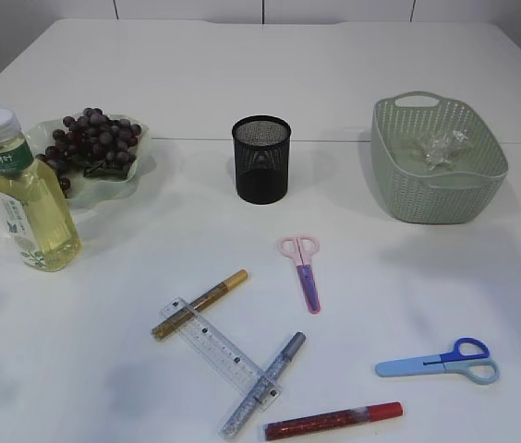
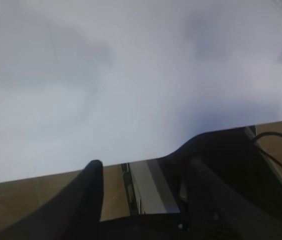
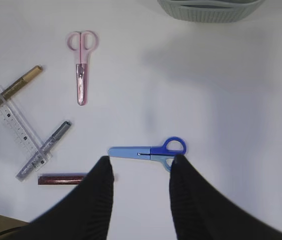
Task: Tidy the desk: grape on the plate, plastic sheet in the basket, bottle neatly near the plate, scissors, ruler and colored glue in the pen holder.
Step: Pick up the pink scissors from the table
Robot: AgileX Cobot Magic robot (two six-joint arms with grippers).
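Dark grapes [image 1: 94, 138] lie on a pale green plate [image 1: 138, 173] at the far left, with a bottle of yellow liquid [image 1: 25, 198] in front. The black mesh pen holder [image 1: 261, 159] stands mid-table. Crumpled clear plastic sheet [image 1: 443, 145] lies in the green basket [image 1: 436, 185]. Pink scissors [image 1: 304, 270], blue scissors [image 1: 441, 360], a clear ruler [image 1: 219, 349] and gold [image 1: 200, 304], silver [image 1: 265, 383] and red [image 1: 333, 421] glue pens lie in front. My right gripper [image 3: 142, 162] is open above the table, just short of the blue scissors [image 3: 146, 151]. My left gripper [image 2: 143, 167] is open and empty over the table edge.
The right wrist view also shows the pink scissors [image 3: 81, 65], ruler [image 3: 16, 125], gold pen [image 3: 12, 89], silver pen [image 3: 43, 156], red pen [image 3: 61, 179] and the basket rim [image 3: 208, 10]. The ruler lies across the gold and silver pens. Only a sliver of the right gripper shows in the exterior view.
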